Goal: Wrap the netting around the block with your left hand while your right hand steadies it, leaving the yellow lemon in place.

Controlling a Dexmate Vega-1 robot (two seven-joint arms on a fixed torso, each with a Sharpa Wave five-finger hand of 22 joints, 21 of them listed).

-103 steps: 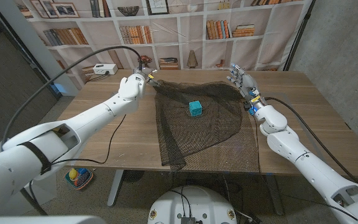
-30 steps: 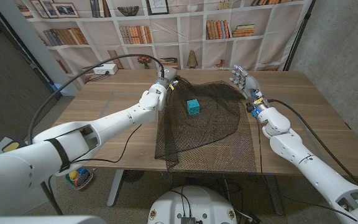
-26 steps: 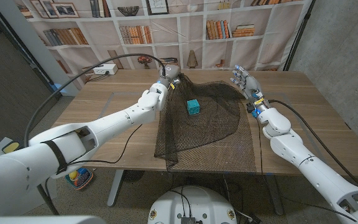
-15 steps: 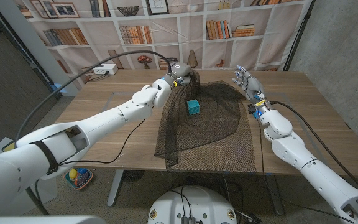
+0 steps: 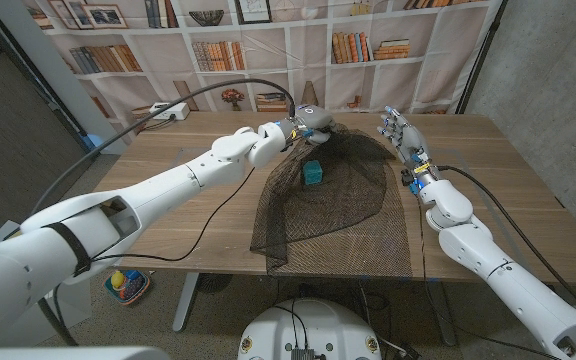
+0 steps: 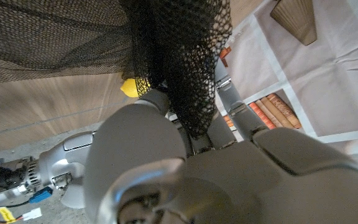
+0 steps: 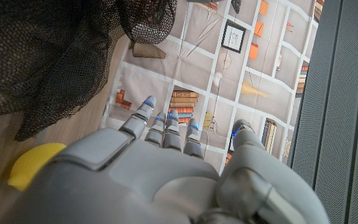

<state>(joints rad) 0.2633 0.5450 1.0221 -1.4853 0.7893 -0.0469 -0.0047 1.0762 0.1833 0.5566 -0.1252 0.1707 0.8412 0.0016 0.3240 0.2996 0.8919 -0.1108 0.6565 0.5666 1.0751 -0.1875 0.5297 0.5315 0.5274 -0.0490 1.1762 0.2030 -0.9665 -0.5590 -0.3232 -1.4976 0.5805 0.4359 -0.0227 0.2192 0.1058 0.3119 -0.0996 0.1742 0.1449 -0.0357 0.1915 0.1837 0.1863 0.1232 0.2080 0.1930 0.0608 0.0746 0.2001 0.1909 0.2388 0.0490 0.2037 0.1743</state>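
the task was judged as only begun: the wide black netting was lifted at its far edge over the small teal block, not yet wrapped. the white left hand gripped the bunched net. the right hand was held open, touching nothing, beside the small yellow lemon.

Staged study or office: wooden table before a printed bookshelf backdrop.
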